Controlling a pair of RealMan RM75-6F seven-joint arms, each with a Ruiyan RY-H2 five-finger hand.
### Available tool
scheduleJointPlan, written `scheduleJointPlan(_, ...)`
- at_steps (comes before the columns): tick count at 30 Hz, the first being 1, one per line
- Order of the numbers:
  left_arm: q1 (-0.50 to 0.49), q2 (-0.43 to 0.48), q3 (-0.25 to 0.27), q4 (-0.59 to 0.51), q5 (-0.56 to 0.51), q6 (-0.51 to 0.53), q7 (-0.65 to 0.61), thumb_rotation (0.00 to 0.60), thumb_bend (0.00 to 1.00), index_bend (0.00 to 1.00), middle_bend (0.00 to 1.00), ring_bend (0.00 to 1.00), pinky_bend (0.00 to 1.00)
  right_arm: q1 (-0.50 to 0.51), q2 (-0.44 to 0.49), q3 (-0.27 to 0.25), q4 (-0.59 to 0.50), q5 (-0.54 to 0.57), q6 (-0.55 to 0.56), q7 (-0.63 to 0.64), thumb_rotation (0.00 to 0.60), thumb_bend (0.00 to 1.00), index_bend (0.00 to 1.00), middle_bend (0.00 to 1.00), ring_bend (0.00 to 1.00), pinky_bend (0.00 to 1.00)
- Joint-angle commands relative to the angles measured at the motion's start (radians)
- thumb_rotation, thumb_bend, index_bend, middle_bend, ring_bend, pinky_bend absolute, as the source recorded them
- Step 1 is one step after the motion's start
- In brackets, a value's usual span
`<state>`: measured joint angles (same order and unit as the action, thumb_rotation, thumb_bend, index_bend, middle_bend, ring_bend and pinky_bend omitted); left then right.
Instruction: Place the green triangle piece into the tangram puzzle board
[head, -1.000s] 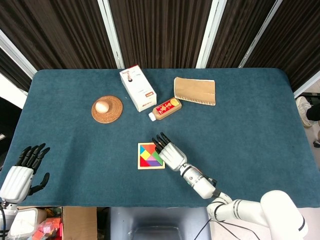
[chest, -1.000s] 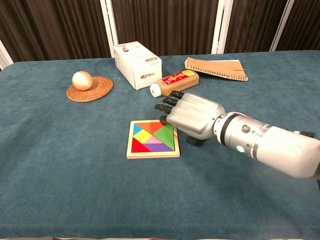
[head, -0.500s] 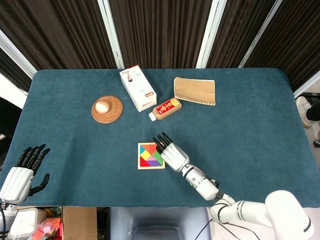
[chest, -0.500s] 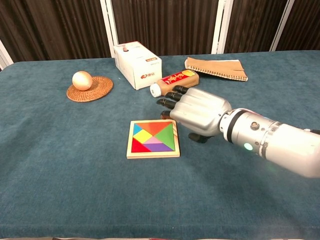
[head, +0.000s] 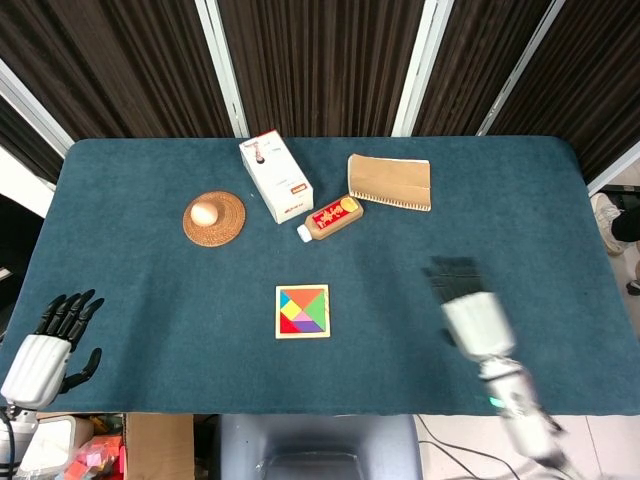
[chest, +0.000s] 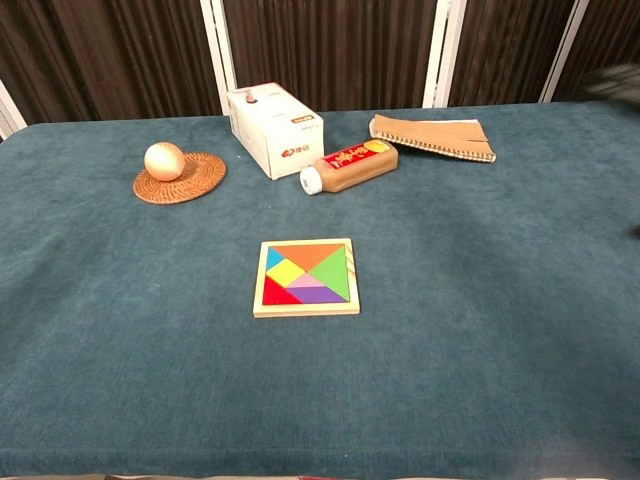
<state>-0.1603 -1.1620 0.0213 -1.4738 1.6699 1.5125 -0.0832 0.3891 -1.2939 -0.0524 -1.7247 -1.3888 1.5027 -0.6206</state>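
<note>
The tangram board (head: 302, 311) (chest: 306, 277) lies flat in the middle of the blue table, filled with coloured pieces. The green triangle (head: 316, 311) (chest: 334, 273) sits in its slot on the board's right side. My right hand (head: 472, 313) shows blurred in the head view, well to the right of the board, fingers spread and holding nothing. My left hand (head: 48, 343) hangs open off the table's near left corner. Neither hand shows clearly in the chest view.
At the back stand a white box (head: 275, 176), a brown bottle on its side (head: 331, 217), a tan notebook (head: 389, 181) and an egg-shaped ball on a woven coaster (head: 213, 217).
My right hand has pulled away from the board's right edge, swinging far right and out of the chest view. The board and green triangle stayed put. The left hand barely moved.
</note>
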Motion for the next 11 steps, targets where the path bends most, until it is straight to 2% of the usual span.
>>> scheduleJointPlan(1,0.002,-0.020,0.002,-0.011,0.003,-0.003,0.062,0.600,0.48,0.00,0.00,0.00,0.00,-0.250,0.134,-0.069,0.004,-0.017,0.247,0.349,0.600,0.17,0.00,0.00,0.00,0.00)
scheduleJointPlan(3,0.003,-0.037,-0.003,-0.001,0.016,0.017,0.069,0.600,0.46,0.00,0.00,0.00,0.00,-0.276,0.124,-0.056,0.063,0.011,0.236,0.447,0.600,0.14,0.00,0.00,0.00,0.00)
scheduleJointPlan(6,0.003,-0.060,-0.010,0.025,0.024,0.037,0.063,0.600,0.41,0.00,0.00,0.00,0.00,-0.276,0.150,-0.060,0.096,0.049,0.150,0.460,0.600,0.10,0.00,0.00,0.00,0.00)
scheduleJointPlan(11,0.018,-0.089,-0.038,0.043,-0.017,0.058,0.151,0.600,0.39,0.00,0.00,0.00,0.00,-0.306,0.159,-0.038,0.097,-0.018,0.194,0.513,0.600,0.09,0.00,0.00,0.00,0.00)
